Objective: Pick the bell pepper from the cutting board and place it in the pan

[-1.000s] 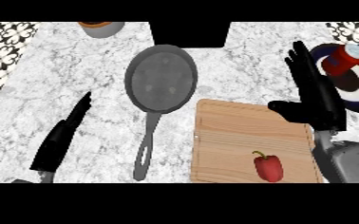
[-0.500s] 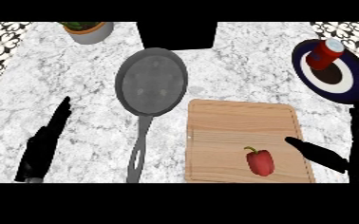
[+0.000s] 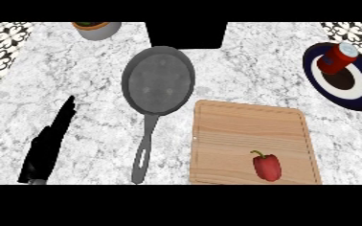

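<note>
My right hand has gone out of view so I can't tell its state, left hand rests straight-fingered, pepper still ungrasped on board, not in pan.

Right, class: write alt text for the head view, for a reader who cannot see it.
A red bell pepper lies on a wooden cutting board, right of a grey pan on a marble counter. The left hand rests open at the lower left; a red can sits on a dark plate at the right.
</note>
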Motion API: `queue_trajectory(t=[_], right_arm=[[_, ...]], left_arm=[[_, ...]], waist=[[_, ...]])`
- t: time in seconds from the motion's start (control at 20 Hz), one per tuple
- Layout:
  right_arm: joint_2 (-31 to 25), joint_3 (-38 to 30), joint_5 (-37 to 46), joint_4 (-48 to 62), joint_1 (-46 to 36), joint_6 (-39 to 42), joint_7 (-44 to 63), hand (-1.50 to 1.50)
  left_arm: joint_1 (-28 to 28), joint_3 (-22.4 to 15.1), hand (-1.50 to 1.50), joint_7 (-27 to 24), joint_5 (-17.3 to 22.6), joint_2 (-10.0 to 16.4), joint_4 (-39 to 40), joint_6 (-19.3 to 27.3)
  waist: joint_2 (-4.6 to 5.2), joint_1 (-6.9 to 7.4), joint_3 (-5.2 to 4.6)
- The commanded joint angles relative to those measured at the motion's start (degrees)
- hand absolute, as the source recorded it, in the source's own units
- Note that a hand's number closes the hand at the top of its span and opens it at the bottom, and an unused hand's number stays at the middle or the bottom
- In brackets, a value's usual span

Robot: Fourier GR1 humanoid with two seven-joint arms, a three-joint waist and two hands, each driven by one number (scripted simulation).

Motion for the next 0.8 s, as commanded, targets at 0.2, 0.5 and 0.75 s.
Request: queue_trajectory(t=[0.2,0.5,0.75], right_arm=[[-9.4,3.3,2.1,-15.7,-4.3,15.5,21.8,-1.5],[-4.2,11.1,6.4,-13.1,-19.0,23.3,39.4,-1.5],[0.5,14.6,2.6,-9.5,-30.7,31.1,49.8,-1.5]], left_arm=[[-2.4,-2.0,0.0,3.2,-2.6,-2.3,-1.2,0.6],[-1.0,0.4,0.0,0.7,-1.8,-2.1,0.5,-2.6],[-2.2,-0.9,0.0,2.2,-4.0,-4.1,-1.3,-1.5]], waist=[[0.45,2.07,0.08],[0.51,2.63,0.15],[0.55,2.92,0.15]])
